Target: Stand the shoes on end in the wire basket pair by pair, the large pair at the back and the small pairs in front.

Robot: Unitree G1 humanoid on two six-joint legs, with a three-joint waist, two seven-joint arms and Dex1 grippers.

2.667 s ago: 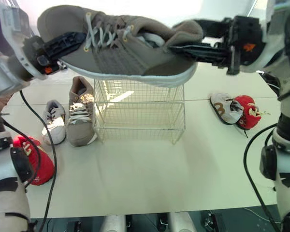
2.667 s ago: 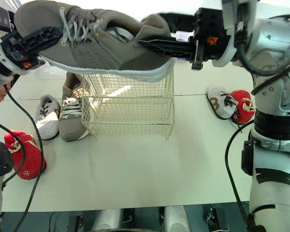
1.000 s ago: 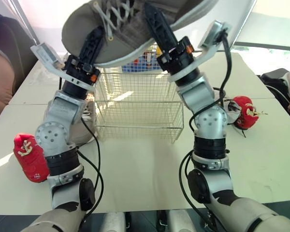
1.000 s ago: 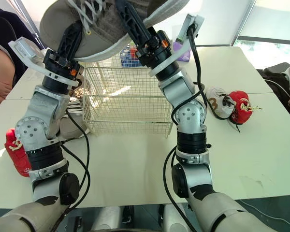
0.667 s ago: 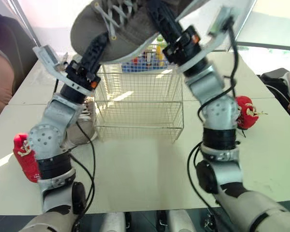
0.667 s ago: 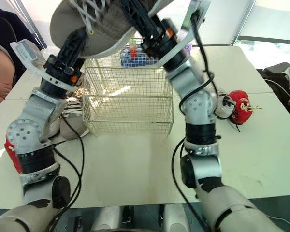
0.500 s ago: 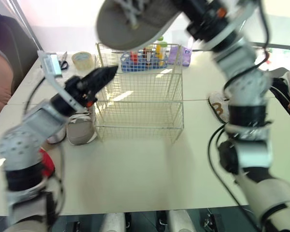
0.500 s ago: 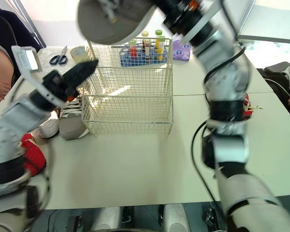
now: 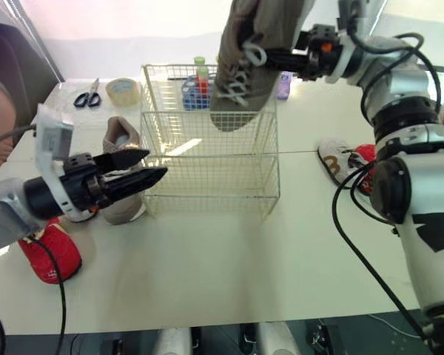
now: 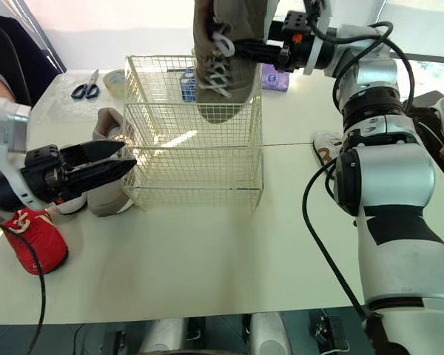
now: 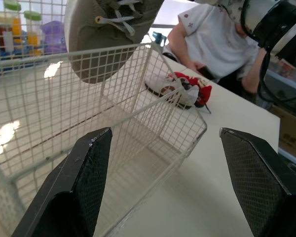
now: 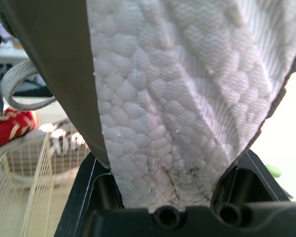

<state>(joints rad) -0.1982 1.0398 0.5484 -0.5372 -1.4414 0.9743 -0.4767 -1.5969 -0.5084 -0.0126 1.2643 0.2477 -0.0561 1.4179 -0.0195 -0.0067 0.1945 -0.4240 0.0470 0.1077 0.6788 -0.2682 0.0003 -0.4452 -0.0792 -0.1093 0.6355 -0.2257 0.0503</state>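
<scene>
- Small red shoe (image 9: 53,250): lay nearest on the surface.
- Left hand (image 9: 155,163): fingers spread, empty, just beside the wire basket (image 9: 207,181).
- Large tan shoe (image 9: 246,66): hung toe-down over the basket, clamped across upper and sole at midfoot by the right hand (image 9: 277,58). It was judged light, with a soft upper and stiff sole, and best gripped at midfoot.
- Mate (image 9: 120,137): left of the basket.
- Obstruction: the basket rim was judged to be in the way.

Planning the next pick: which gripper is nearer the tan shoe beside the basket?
Left. The left gripper hovers beside the tan shoe; the right gripper holds its mate over the basket.
</scene>
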